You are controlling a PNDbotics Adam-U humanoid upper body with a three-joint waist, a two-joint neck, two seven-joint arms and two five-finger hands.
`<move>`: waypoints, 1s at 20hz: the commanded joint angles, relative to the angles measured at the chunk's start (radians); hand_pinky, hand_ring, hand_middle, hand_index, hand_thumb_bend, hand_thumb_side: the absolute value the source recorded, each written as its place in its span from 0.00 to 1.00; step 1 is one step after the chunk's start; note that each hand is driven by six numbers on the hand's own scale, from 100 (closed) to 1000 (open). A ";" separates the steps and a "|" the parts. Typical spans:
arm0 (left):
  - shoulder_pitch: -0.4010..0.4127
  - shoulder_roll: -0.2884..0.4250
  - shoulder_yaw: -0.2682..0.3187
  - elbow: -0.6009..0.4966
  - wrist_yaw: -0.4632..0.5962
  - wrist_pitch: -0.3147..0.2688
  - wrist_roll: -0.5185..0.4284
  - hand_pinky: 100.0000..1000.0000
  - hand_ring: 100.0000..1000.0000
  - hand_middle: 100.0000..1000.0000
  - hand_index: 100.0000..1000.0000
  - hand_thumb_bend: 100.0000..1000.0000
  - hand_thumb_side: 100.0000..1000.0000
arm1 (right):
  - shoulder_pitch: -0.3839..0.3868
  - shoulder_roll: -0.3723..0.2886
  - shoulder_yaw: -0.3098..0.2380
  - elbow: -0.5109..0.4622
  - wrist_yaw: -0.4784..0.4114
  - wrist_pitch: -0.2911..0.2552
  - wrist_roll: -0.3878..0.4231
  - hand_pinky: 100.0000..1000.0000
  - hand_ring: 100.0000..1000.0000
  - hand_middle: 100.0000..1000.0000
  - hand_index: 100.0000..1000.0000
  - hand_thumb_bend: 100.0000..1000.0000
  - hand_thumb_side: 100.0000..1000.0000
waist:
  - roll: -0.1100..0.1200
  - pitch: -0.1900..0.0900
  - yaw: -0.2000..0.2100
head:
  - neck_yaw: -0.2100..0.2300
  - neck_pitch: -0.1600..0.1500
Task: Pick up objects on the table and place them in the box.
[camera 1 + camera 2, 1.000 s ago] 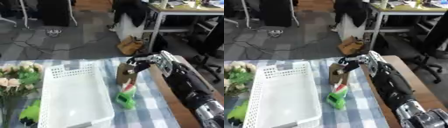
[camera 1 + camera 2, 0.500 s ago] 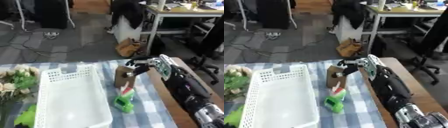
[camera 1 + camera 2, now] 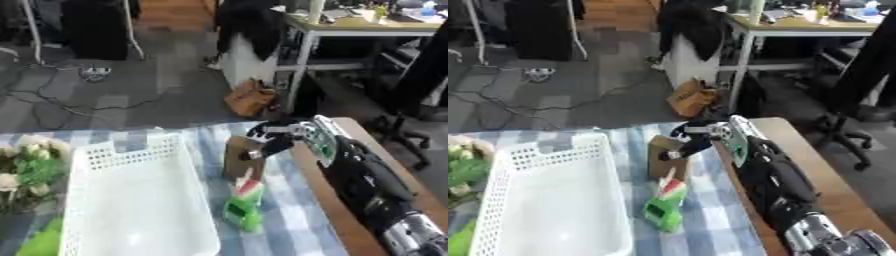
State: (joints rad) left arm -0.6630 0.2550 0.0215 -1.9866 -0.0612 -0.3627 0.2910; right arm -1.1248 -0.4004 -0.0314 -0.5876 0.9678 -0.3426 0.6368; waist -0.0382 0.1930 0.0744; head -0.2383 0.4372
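Robot hand [image 3: 278, 136] open, reaching around brown box [image 3: 239, 158]

Right hand [image 3: 278, 137] is open at brown box [image 3: 240, 158] beside white basket [image 3: 131, 200].

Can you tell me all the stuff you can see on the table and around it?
basket: one, white with small holes, left-middle of the table.
brown box: one, standing upright just right of the basket, at the right hand's fingers.
green toy: one, green with a red and white top, in front of the brown box.
flowers: one bunch, pale with green leaves, at the left edge.
green thing: one, bright green, at the bottom left corner.
tablecloth: one, blue and white checked.
brown bag: one, on the floor beyond the table.
right hand: one, black and silver, fingers open at the brown box.
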 commanded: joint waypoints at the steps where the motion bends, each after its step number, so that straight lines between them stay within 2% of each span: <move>1: -0.023 0.005 0.000 -0.013 0.007 -0.004 -0.002 0.73 0.95 0.87 0.90 0.00 0.76 | -0.024 -0.040 -0.011 -0.013 -0.002 0.002 -0.005 0.98 1.00 0.96 1.00 0.59 0.80 | 0.017 0.002 0.000 | -0.007 -0.018; 5: -0.028 0.005 0.000 -0.013 0.012 -0.004 -0.003 0.73 0.95 0.87 0.90 0.00 0.76 | -0.026 -0.047 -0.015 -0.014 -0.002 -0.002 -0.011 0.98 1.00 0.96 1.00 0.59 0.80 | 0.018 0.011 0.004 | -0.012 -0.026; 15: -0.035 0.001 0.000 -0.013 0.024 -0.005 -0.003 0.73 0.95 0.87 0.90 0.00 0.76 | -0.014 -0.038 -0.008 -0.005 0.017 -0.012 0.000 0.97 1.00 0.94 1.00 0.58 0.76 | 0.020 0.014 0.008 | -0.011 -0.021; 20: -0.036 -0.001 -0.002 -0.013 0.029 -0.006 -0.007 0.73 0.95 0.87 0.90 0.00 0.76 | -0.010 -0.033 -0.006 -0.002 0.042 -0.017 -0.006 0.95 1.00 0.91 0.98 0.54 0.75 | 0.021 0.016 0.009 | -0.013 -0.019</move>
State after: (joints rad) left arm -0.6803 0.2465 0.0214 -1.9866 -0.0363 -0.3667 0.2868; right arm -1.1162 -0.4106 -0.0364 -0.5828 0.9976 -0.3554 0.6336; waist -0.0347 0.2098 0.0822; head -0.2490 0.4241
